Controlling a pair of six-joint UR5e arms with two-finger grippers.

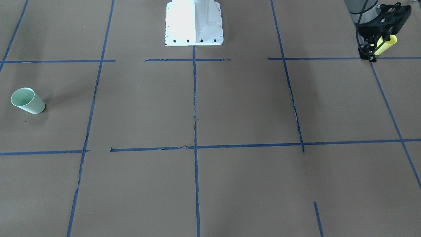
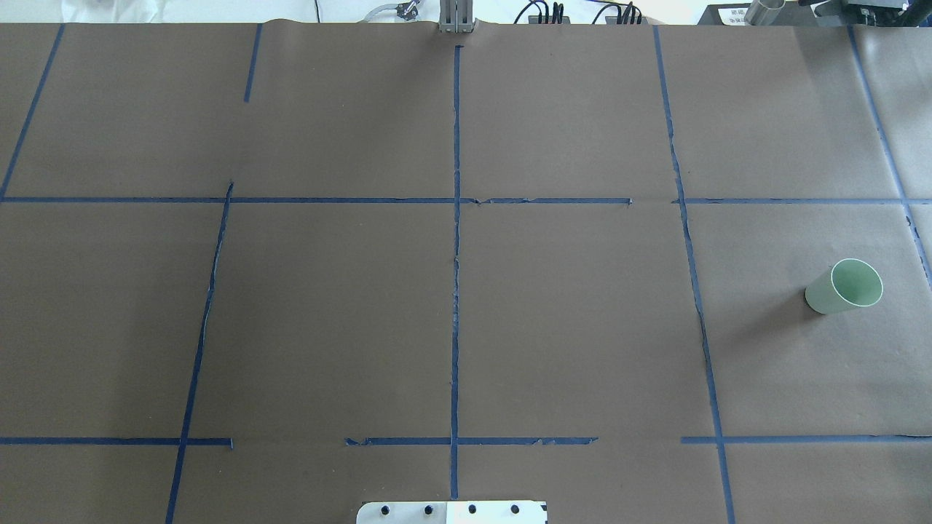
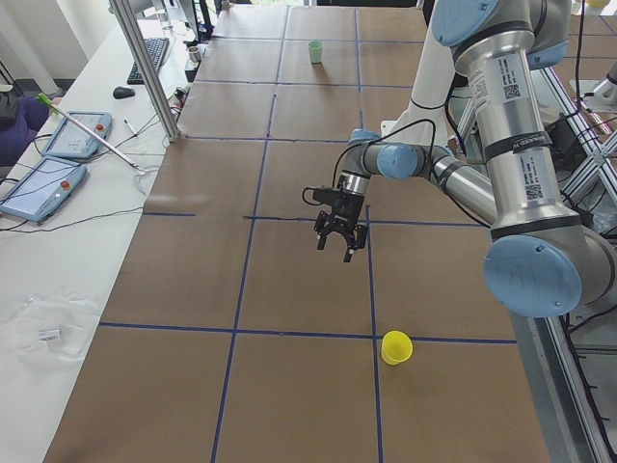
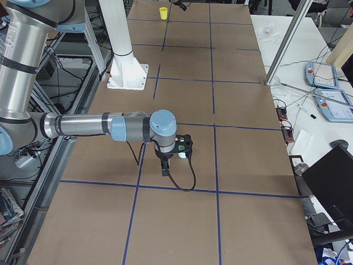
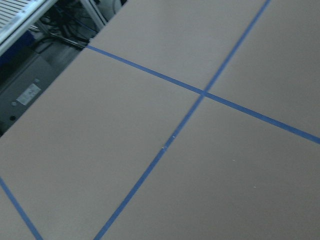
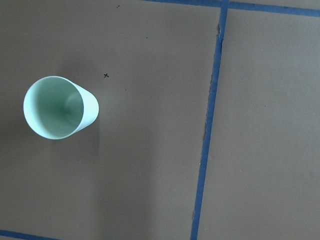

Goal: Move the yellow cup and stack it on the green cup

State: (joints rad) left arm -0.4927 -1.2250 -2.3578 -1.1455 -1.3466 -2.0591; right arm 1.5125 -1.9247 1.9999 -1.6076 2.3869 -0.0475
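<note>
Shows yellow cup (image 3: 395,347) upright on worktop (image 3: 289,299) near the left end, ungripped, with left pincer (image 3: 337,247) hovering above the surface a little further along, fingers spread apart and empty. Places green cup (image 2: 844,286) upright, mouth up, near the right end, well apart from yellow cup, with right pincer (image 4: 179,152) hanging over it. Shows right pincer open and empty, fingers visible in the side view but out of the wrist view.
</note>
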